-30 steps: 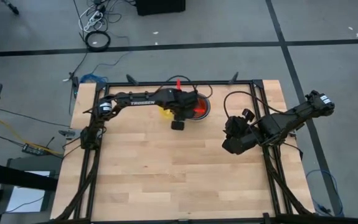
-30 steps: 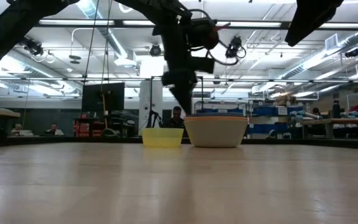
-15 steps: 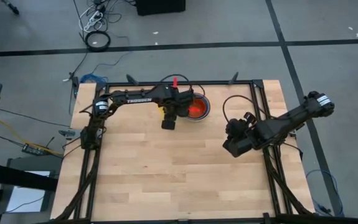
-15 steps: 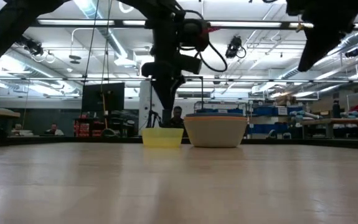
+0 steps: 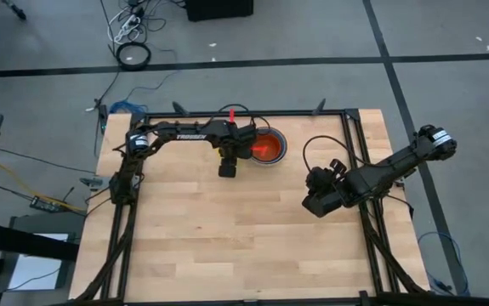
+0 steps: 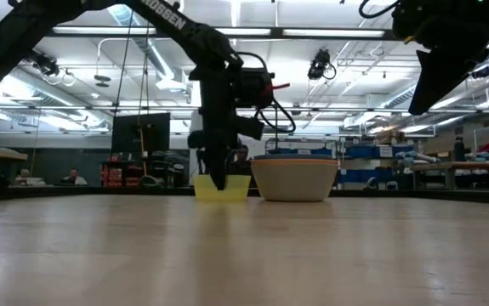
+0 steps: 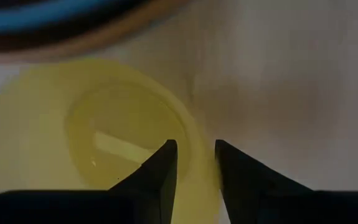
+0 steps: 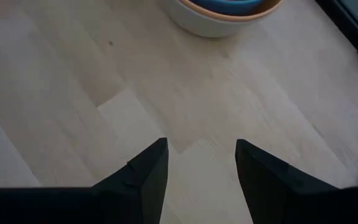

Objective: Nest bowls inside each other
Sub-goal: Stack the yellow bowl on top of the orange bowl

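Observation:
A yellow bowl (image 7: 104,118) rests on its base on the table near the far edge (image 6: 237,190). Right of it stands a stack of bowls (image 6: 295,180): a pale grey outer one, orange and blue rims above it, and a red-orange bowl (image 5: 267,150) inside. My left gripper (image 7: 194,144) is open and points down at the yellow bowl, one finger inside its rim and one outside. My right gripper (image 8: 200,143) hangs open over bare table near the right edge (image 5: 316,204), holding nothing. My left gripper comes from above with its fingers (image 7: 164,163) on either side of the yellow bowl's rim (image 7: 202,160), on the near side. Whether either finger touches the rim, I cannot tell. The bowl sits upright on the table.
A black metal frame (image 5: 350,144) runs along the table's edges. The near half of the wooden table (image 5: 227,246) is bare. Beyond the far edge lies a workshop room with people seated far off (image 6: 74,177).
My left gripper has gone from above the gap between the yellow bowl and the stack toward the table's left and come down onto the yellow bowl's rim, its fingers staying apart. My right gripper has sunk lower over the right side of the table. The bowls have kept still.

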